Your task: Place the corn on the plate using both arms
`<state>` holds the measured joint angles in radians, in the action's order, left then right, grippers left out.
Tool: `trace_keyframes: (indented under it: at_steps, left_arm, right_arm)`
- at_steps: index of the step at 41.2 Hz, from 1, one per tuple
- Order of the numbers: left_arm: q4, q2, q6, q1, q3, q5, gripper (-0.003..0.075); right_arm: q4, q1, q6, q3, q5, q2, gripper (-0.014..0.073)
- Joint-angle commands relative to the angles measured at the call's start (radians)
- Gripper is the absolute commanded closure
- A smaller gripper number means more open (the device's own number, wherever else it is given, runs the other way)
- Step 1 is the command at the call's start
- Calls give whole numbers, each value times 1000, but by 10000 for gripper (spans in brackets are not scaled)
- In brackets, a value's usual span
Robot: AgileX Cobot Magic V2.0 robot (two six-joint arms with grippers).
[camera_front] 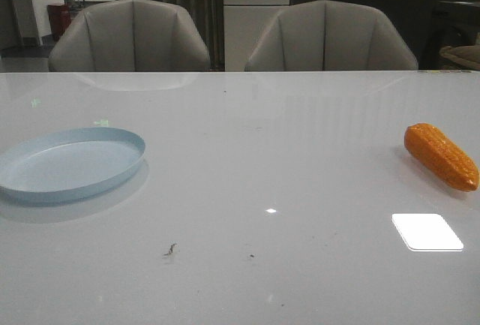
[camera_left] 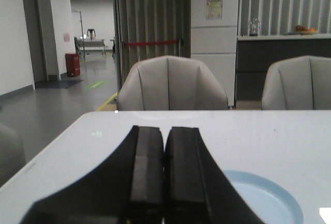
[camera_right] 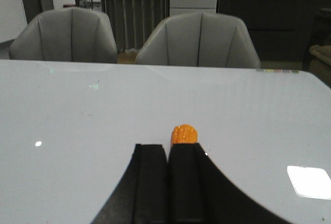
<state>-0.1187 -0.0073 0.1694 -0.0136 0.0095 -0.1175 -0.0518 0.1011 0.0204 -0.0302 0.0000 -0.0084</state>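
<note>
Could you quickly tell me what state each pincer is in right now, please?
Left pincer: closed, holding nothing, short of the plate, which is ahead and to the right.
Right pincer: closed, holding nothing; the corn lies just beyond it.

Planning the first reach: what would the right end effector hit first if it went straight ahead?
Probably the corn, lying just beyond the shut right end effector, slightly off its centre line; the gap between them is unclear.

You've got a glossy white table (camera_front: 300,160), smooth, throwing back ceiling-light glare. Plate (camera_front: 45,190) looks like smooth pale-blue plastic, satin sheen. Corn (camera_front: 441,155) is bumpy orange, slightly shiny, plastic-looking. Left claw (camera_left: 164,177) and right claw (camera_right: 168,182) are matt black, pads looking rubbery. Chairs (camera_front: 129,36) look like matt grey upholstery.
</note>
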Motion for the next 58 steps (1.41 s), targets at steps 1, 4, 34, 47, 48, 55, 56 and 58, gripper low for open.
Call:
trace_keyframes:
  at_steps: [1, 4, 34, 47, 48, 55, 56, 58]
  left_arm:
    - [-15, -16, -12, -3, 35, -136, 627]
    - [-15, -16, -12, -3, 23, -156, 627]
    - [58, 470, -12, -3, -592, -4, 627]
    - [33, 773, -12, -3, -603, 73, 627]
    - [14, 793, -12, -3, -603, 91, 627]
    - [-120, 893, -12, -3, -603, 124, 627]
    - [-129, 901, -12, -3, -603, 126, 627]
    - [-131, 914, -12, -3, -603, 133, 625]
  right_arm:
    - [12, -1, 8, 23, -184, -26, 527]
    - [3, -2, 3, 25, -235, -26, 527]
    - [-38, -2, -20, 661, 39, 470, 535]
    - [-38, -2, -20, 661, 92, 760, 535]
    - [-38, -2, -20, 661, 102, 784, 535]
    - [-39, -2, -20, 661, 132, 885, 535]
    - [-39, -2, -20, 661, 133, 898, 535]
    - [-39, -2, -20, 661, 133, 915, 535]
